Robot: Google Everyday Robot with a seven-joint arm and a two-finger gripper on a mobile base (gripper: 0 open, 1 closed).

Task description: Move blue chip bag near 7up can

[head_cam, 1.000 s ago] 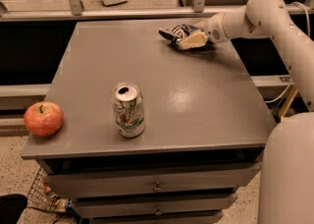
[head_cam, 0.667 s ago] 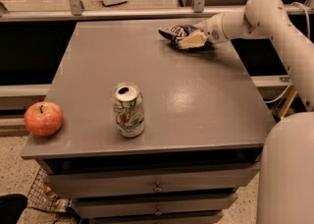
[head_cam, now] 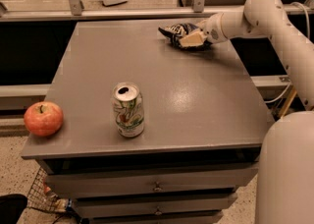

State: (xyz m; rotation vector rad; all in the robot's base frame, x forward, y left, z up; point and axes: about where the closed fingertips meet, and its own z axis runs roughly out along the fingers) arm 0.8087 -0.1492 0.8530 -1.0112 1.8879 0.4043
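The blue chip bag (head_cam: 172, 31) lies at the far right of the grey table (head_cam: 196, 100), dark and crumpled with white markings. My gripper (head_cam: 190, 39) reaches in from the right and is shut on the bag's right end, with a cream finger (head_cam: 192, 38) lying over it. The bag's left end sticks out past the fingers. The 7up can (head_cam: 128, 109) stands upright near the table's front, left of the middle and far from the bag. Its silver top is open.
A red apple (head_cam: 43, 118) sits at the table's front left corner. The white arm (head_cam: 265, 12) runs along the table's right side. Drawers (head_cam: 157, 186) are below the top. A rail (head_cam: 122, 13) runs behind the table.
Hardly anything has changed. The gripper and the bag stay at the same far-right spot on the table. The can and the apple have not moved.
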